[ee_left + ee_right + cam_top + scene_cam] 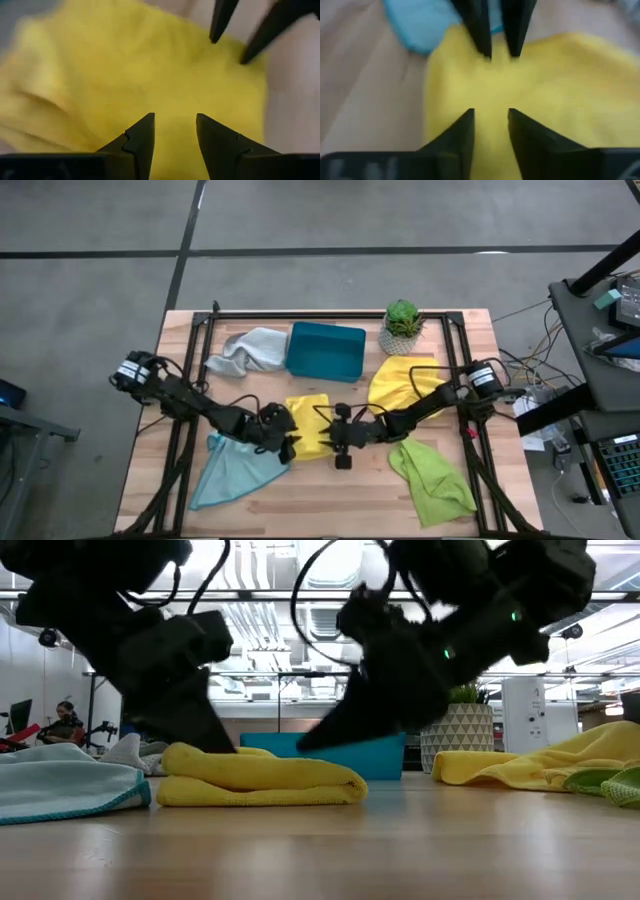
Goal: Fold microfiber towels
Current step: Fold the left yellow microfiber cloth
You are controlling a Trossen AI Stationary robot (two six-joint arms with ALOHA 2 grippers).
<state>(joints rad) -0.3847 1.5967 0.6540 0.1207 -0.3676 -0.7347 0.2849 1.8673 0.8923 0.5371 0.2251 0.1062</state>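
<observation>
Looking down from above, we saw both dark arms reach in from the sides of the wooden table and meet in the middle. The left arm came in low and slanted, and its left pincer sat at the left edge of the folded yellow towel. The right arm bent in the same way from the other side, and its right pincer sat at the right edge of the same towel.

From the left wrist, we saw the left pincer with a gap between its two pointed fingers, held just over the yellow cloth and not pinching it. From the right wrist, the right pincer also had a small gap between its fingers, above the cloth, with nothing held.

The folded yellow towel looked soft, thick and fuzzy. It lay flat in a puffy stack with a rounded fold. From above its long side ran from the front of the table toward the back.

A light blue towel lay spread beside it at the front left, partly under the left arm. A lime green towel lay crumpled at the front right. A second yellow towel lay bunched at the back right, and a pale grey towel lay crumpled at the back left, just beside the smooth teal tray. A small potted plant stood near the tray.
</observation>
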